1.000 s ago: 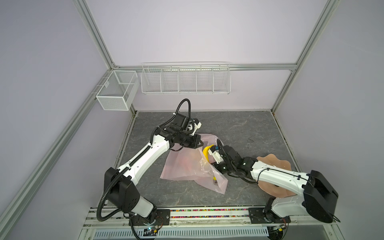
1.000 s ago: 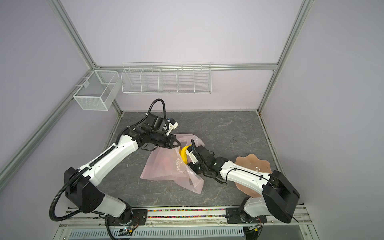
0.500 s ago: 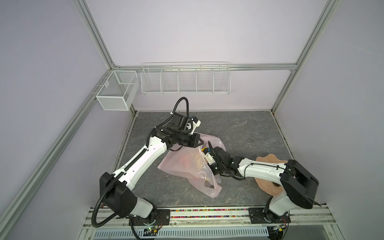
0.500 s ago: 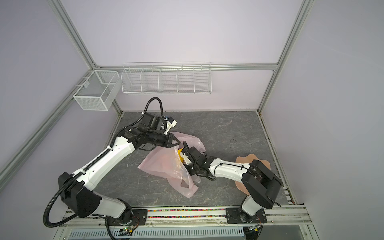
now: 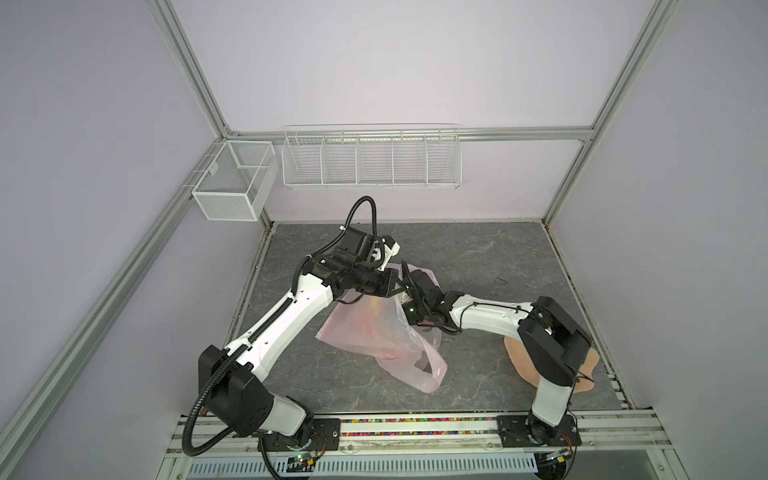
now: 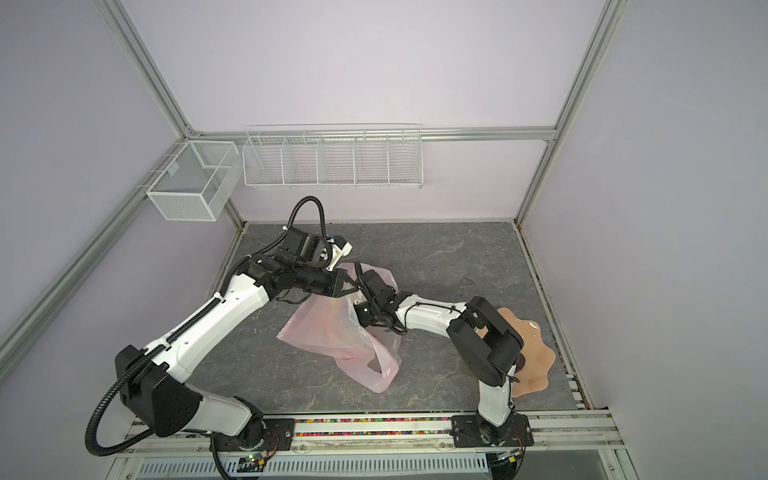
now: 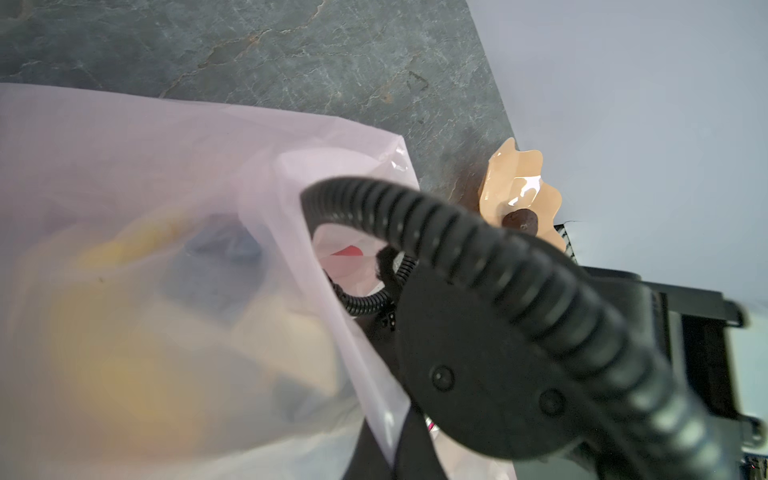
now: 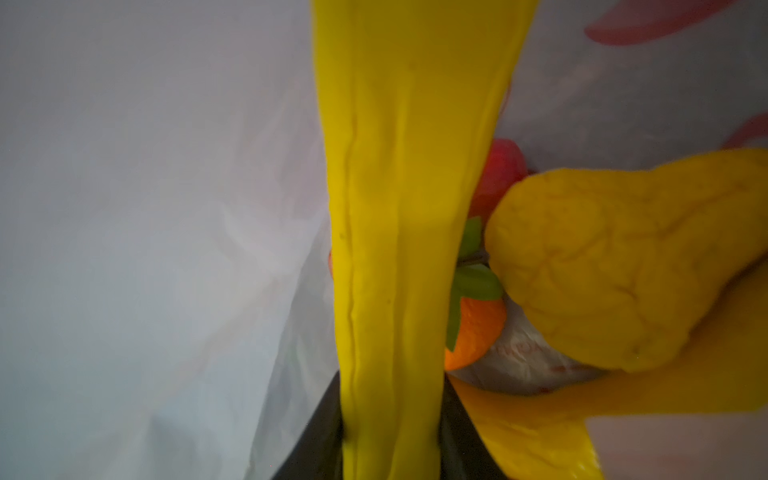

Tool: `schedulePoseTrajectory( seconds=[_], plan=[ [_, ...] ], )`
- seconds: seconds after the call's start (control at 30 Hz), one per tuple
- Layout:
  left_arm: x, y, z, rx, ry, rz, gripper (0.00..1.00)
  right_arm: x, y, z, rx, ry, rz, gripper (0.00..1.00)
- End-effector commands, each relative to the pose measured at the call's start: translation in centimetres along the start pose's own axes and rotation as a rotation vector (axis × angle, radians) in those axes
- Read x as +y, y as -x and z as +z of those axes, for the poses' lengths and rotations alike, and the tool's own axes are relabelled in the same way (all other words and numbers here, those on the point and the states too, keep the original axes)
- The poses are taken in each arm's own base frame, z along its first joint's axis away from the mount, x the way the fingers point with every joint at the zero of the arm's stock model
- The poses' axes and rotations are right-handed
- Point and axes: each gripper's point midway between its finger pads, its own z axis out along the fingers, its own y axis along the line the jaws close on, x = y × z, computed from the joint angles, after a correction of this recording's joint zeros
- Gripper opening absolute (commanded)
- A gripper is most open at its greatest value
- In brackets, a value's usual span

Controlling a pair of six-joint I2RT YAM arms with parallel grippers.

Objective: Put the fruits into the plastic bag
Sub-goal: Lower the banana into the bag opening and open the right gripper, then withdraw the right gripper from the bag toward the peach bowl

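The plastic bag [image 5: 374,332] [image 6: 332,332] lies crumpled near the middle of the table [image 5: 478,257], with its mouth lifted at the back where the two arms meet. The left hand [image 5: 395,286] [image 6: 347,286] is pressed together on the raised rim of the bag and holds the film up off the table.

The right hand [image 8: 390,434] is inside the bag. In the right wrist view a banana [image 8: 395,208] runs straight out between its two dark fingers [image 8: 318,440], which sit against the banana's sides. Whether they pinch it or merely flank it cannot be told. Deeper in the bag, close together, are an orange [image 8: 473,332] with green leaves, a red fruit [image 8: 498,174] and a wrinkled yellow piece [image 8: 602,270].

The dark fruit [image 7: 521,220] is outside the bag, on the plate [image 7: 515,183] [image 6: 536,345]. The plate sits by the table's right edge near the front corner, and the right arm's elbow hangs over it in both top views.

Bare table stretches behind the bag to the back wall and across to the right edge. A narrower bare strip runs between the bag and the plate, under the right forearm. One handle loop [image 5: 432,365] of the bag lies flat toward the front rail, apart from it. On the left a wide bare strip lies between the bag and the table's edge, and the left arm crosses that side.
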Motion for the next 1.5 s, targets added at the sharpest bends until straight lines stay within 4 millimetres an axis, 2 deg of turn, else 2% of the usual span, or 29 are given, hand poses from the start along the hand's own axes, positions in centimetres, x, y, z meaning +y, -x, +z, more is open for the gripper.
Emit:
schedulePoseTrajectory(
  seconds=[0.0,0.03,0.13,0.23,0.5,0.6,0.87,0.97,1.1,1.3,1.47],
  plan=[
    [-1.0,0.5,-0.6,-0.028,-0.023,0.036,0.0,0.5,-0.5,0.9,0.047,0.052,0.068,0.48],
    [-1.0,0.5,-0.6,-0.029,-0.019,0.038,0.0,0.5,-0.5,0.8,0.046,0.051,0.074,0.56],
    [-0.7,0.5,-0.7,-0.028,0.001,0.04,0.0,0.2,-0.8,-0.1,0.043,0.022,0.09,0.7],
    [-0.3,0.5,-0.7,-0.03,0.02,0.039,0.0,-0.5,-1.3,-1.4,0.037,-0.023,0.11,0.78],
    [0.6,0.8,-0.3,-0.032,0.039,0.018,0.0,-2.4,-4.1,-4.3,0.046,-0.12,0.156,0.83],
    [0.6,0.9,-0.1,-0.029,0.037,0.019,0.0,-2.7,-4.8,-5.7,0.024,-0.149,0.159,0.89],
    [0.8,0.9,0.5,-0.016,0.033,0.019,0.0,-3.6,-6.7,-9.1,0.011,-0.245,0.177,0.93],
    [0.9,0.9,0.6,-0.012,0.034,0.019,0.0,-4.5,-7.4,-11.1,-0.011,-0.32,0.201,0.95],
    [0.9,0.9,0.6,-0.011,0.033,0.026,0.0,-6.2,-8.5,-14.7,-0.053,-0.447,0.259,1.0],
    [0.9,0.8,0.8,-0.004,0.026,0.028,0.0,-8.8,-10.0,-20.7,-0.137,-0.626,0.374,0.97],
    [0.8,0.7,0.9,0.0,0.016,0.028,0.0,-12.9,-13.4,-26.6,-0.169,-0.884,0.582,0.94]
  ],
)
